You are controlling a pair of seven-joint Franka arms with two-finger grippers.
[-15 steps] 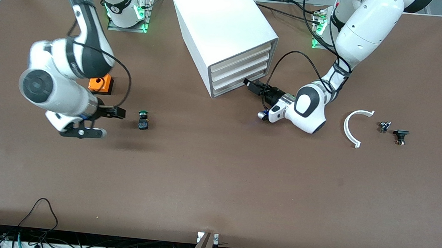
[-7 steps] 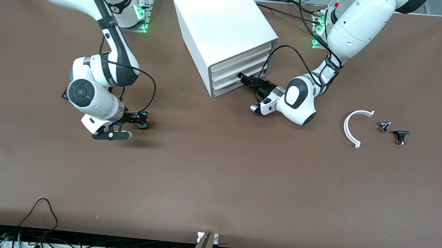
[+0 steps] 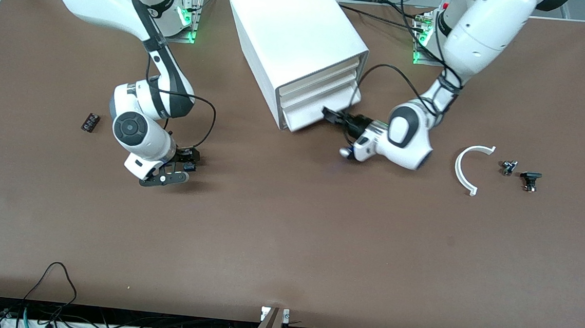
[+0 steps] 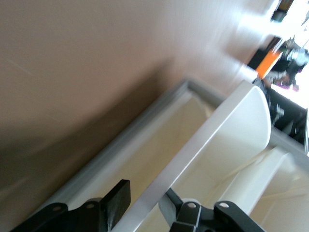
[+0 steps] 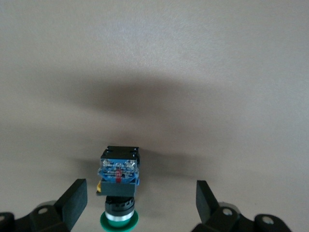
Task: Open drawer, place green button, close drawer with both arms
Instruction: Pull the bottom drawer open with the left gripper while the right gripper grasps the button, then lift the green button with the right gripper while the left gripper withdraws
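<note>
Here, toward the right arm's end of the table, the right gripper (image 3: 183, 168) sits low with fingers spread wide either side of the green-capped button (image 5: 119, 193), not yet pinching it. At the white cabinet (image 3: 294, 35), the left gripper (image 3: 333, 116) clasps the front lip of the bottom drawer (image 3: 319, 113), slightly drawn out. Judged next: pull the drawer wider, then close on the button.
</note>
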